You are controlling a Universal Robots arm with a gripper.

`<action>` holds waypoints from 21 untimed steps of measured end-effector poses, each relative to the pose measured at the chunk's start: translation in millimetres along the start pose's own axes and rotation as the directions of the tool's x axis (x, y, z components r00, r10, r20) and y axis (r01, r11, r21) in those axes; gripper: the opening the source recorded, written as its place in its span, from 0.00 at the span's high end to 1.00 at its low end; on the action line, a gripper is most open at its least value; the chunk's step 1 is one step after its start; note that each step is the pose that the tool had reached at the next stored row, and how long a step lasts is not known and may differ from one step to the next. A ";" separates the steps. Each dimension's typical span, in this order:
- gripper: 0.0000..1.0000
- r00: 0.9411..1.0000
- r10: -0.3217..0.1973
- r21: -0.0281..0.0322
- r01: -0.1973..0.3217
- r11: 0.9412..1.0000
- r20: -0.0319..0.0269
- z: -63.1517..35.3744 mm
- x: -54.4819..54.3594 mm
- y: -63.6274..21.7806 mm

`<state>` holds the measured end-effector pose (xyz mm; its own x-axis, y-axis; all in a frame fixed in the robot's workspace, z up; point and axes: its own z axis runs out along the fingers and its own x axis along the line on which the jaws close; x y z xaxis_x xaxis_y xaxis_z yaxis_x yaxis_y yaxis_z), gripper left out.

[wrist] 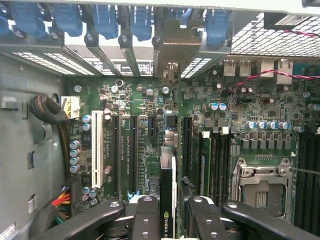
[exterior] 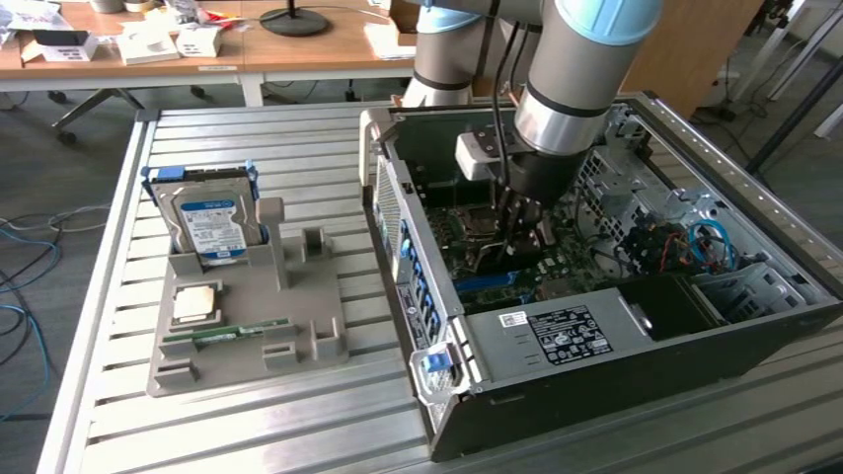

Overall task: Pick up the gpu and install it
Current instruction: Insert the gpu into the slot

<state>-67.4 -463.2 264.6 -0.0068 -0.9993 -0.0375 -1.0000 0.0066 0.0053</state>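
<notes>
In the wrist view the gpu (wrist: 167, 187) shows edge-on, a thin dark card with a small green logo near my fingers (wrist: 145, 217). Its silver end bracket (wrist: 170, 47) reaches the rear slot openings among the blue latches. My gripper (wrist: 167, 215) is shut on the gpu, one finger on each side. The card stands upright over the green motherboard (wrist: 140, 107), between the long black expansion slots. Whether it touches a slot I cannot tell. In the exterior view my gripper (exterior: 520, 237) is deep inside the open computer case (exterior: 554, 336).
A grey tray (exterior: 310, 341) on the slatted table at the exterior view's left holds an upright hard drive (exterior: 211, 222), a thin green memory stick (exterior: 244, 331) and a small square chip (exterior: 197, 301). The case walls, cables (wrist: 55, 125) and the CPU socket (wrist: 260, 187) stand clear of the card.
</notes>
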 end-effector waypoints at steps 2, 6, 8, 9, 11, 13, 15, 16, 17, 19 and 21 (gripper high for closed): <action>0.73 1.000 0.000 0.000 0.000 1.000 0.000 0.7 0.0 0.0; 0.73 1.000 0.000 0.000 0.000 1.000 0.000 1.8 0.1 0.0; 0.73 1.000 0.000 0.000 0.000 1.000 0.000 1.9 0.1 0.0; 0.73 1.000 0.000 0.000 0.000 1.000 0.000 2.0 0.0 0.0; 0.73 1.000 0.000 0.000 0.000 1.000 0.001 2.5 0.0 0.0; 0.73 1.000 0.000 0.000 0.000 1.000 0.000 3.7 0.1 0.0; 0.73 1.000 0.000 0.000 0.000 1.000 0.000 4.7 0.1 0.0; 0.73 1.000 0.000 0.000 0.000 1.000 0.000 5.3 0.2 0.0; 0.73 1.000 0.000 0.000 0.000 1.000 0.000 5.8 0.2 0.0; 0.73 1.000 0.000 0.000 0.000 1.000 0.000 6.6 0.3 0.0; 0.73 1.000 0.000 0.000 0.000 1.000 0.000 7.5 0.2 -0.1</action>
<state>-67.4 -463.1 257.0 -0.0068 -0.9993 -0.0377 -1.0000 0.0066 0.0052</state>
